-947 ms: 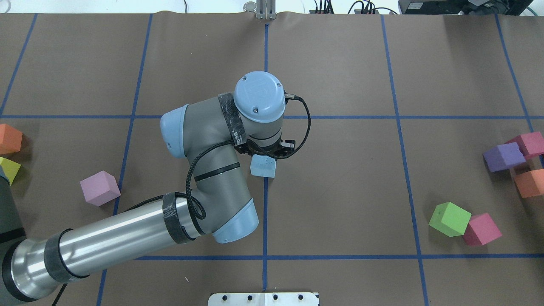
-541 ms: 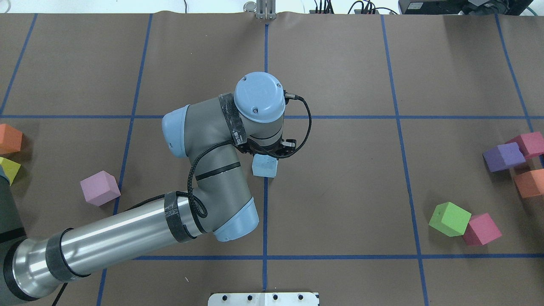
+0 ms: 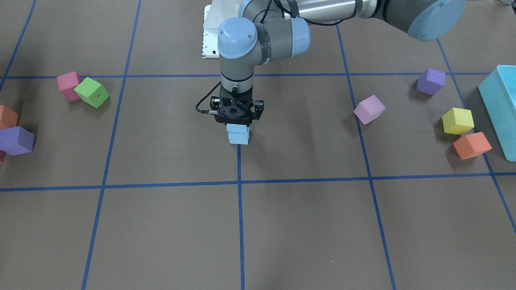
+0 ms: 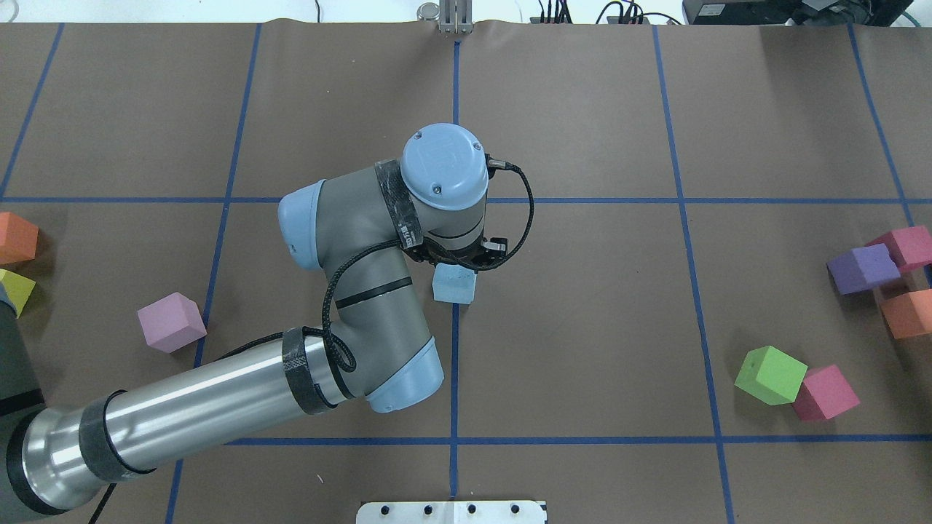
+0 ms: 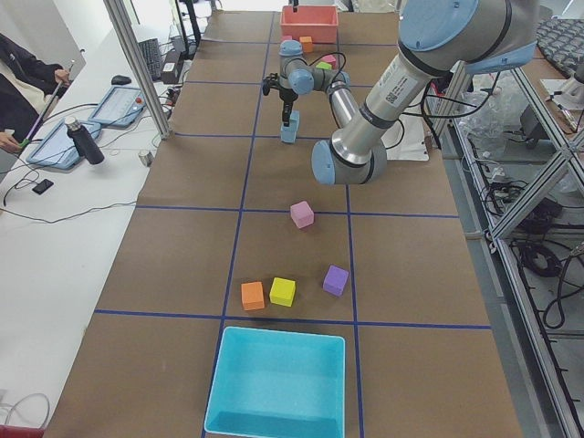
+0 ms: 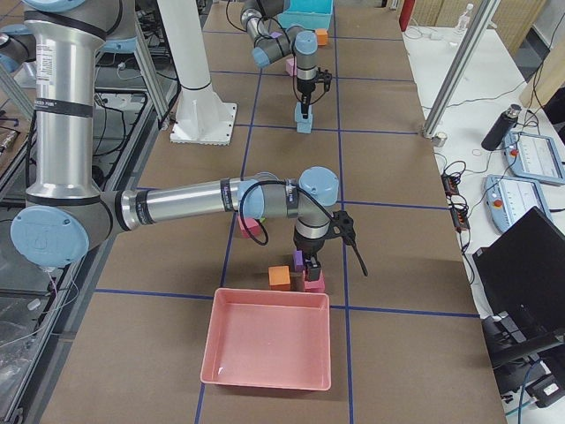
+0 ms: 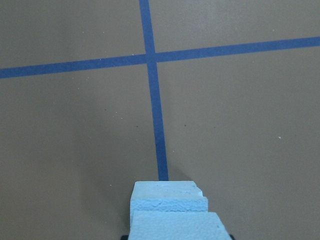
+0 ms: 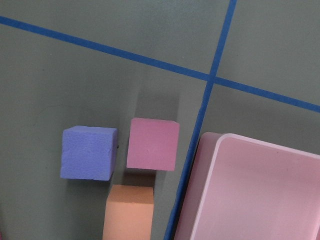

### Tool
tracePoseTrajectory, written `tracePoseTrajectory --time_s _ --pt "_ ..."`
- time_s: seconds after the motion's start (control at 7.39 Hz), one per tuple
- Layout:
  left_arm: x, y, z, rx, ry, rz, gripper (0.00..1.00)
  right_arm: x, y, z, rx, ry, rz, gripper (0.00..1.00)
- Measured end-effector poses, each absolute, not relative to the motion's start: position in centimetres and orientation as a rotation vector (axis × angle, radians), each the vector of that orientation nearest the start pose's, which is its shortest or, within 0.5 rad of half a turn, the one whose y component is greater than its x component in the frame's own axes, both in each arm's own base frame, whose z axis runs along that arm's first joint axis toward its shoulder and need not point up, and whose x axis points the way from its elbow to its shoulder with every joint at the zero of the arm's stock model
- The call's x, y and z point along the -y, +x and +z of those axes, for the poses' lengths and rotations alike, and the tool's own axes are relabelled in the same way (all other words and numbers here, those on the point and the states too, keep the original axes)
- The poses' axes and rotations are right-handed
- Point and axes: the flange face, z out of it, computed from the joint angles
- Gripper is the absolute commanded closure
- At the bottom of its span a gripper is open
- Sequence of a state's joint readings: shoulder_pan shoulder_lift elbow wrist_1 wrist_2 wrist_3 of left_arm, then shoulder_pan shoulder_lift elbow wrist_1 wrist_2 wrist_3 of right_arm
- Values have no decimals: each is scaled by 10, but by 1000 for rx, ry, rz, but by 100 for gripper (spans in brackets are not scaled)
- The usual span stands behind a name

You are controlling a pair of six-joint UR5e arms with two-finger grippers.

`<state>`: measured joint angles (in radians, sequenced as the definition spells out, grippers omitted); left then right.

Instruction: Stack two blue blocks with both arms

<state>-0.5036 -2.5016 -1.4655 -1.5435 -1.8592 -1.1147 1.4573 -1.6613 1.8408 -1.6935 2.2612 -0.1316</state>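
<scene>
Left gripper, shifted slightly toward desk's right edge: I ease jaws open around upper blue block, leaving it on lower blue block.

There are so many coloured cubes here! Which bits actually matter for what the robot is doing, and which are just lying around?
Part of the job: upper blue block, lower blue block beneath it, left arm, right arm.

Just lying about: green cube, yellow cube, pale purple cube, teal box, pink tray.
</scene>
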Motion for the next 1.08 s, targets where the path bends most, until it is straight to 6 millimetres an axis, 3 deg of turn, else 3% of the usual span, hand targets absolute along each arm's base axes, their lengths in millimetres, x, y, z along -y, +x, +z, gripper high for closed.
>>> tracePoseTrajectory --time_s 0.27,0.54,0.68,1.08 --pt "454 591 116 -841 137 66 2 456 18 586 698 61 -254 0" --pt "471 552 114 -856 143 51 2 456 18 586 699 60 -254 0" --pt "487 516 131 -856 133 73 2 456 18 586 697 61 -254 0" --pt "557 357 245 -827 145 222 2 454 21 589 689 57 -249 0"
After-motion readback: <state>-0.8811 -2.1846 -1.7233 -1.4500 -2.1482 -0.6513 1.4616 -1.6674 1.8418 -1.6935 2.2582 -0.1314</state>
